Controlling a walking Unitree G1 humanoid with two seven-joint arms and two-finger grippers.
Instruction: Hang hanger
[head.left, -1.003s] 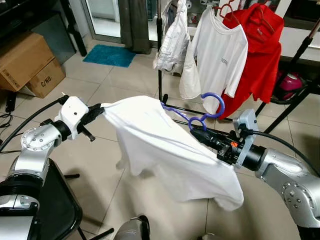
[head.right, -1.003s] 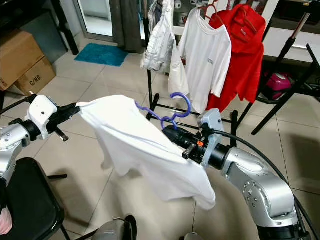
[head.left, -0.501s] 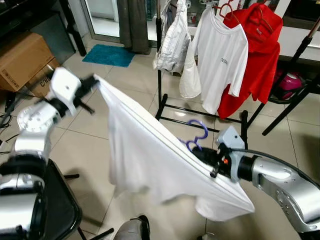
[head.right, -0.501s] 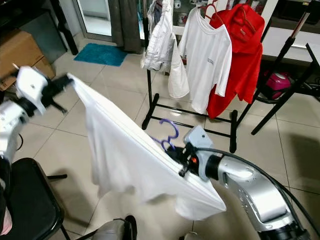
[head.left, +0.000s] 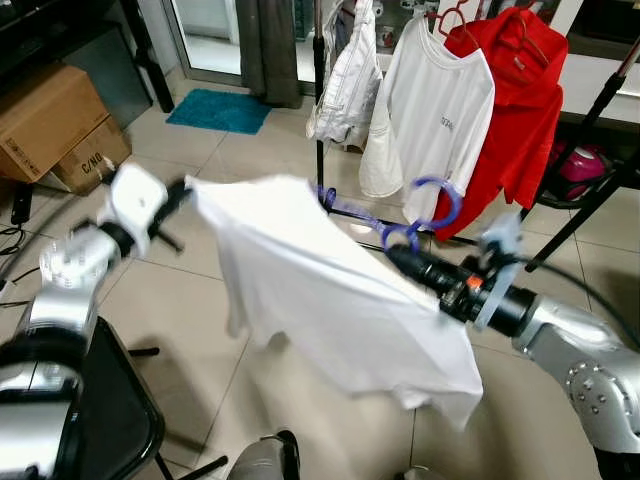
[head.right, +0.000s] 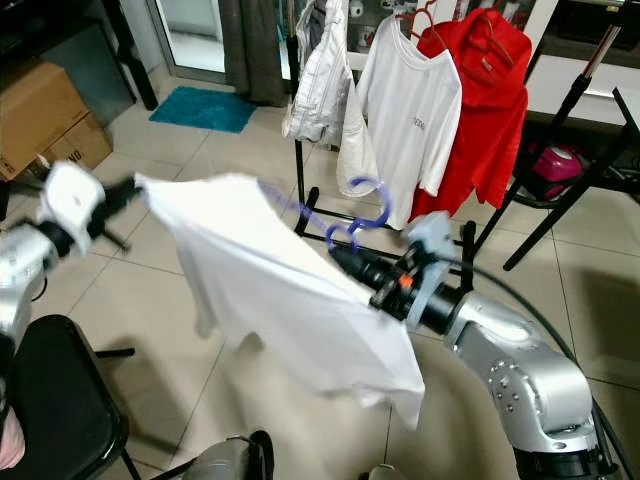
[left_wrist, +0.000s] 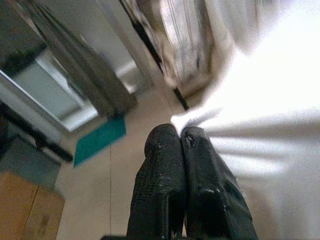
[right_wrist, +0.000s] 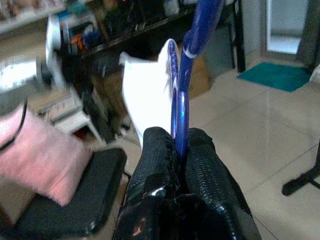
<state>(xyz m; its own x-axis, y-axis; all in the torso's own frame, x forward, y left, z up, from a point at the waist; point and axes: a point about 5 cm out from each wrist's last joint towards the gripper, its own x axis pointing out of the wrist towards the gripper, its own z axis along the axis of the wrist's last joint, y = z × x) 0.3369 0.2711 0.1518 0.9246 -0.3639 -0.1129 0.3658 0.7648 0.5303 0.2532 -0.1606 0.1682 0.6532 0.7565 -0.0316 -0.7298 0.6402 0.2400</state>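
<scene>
Plainly, the right pincer (right_wrist: 181, 150) is clamped on the neck of the blue hanger (head.left: 415, 215), its two black fingers (right_wrist: 155, 165) pressed to either side of the plastic. The hanger's hook stands up and open in mid-air, and its arm runs off into the neck of the white T-shirt (head.left: 320, 290), which drapes down from it toward the tiled floor (head.left: 200, 330). The left pincer (left_wrist: 181, 137) is closed on the far corner of that shirt, holding the cloth stretched between the two arms.

Beyond the shirt stands the black clothes rack (head.left: 320, 110), already carrying a pale garment (head.left: 345, 85), a second white T-shirt (head.left: 440, 110) and a red shirt (head.left: 520, 110).

As far as can be judged, the shirt is on the hanger and the grip is sound, but the hook is well apart from the rail. What is left is to carry it over, set the hook on the rail and let go.
</scene>
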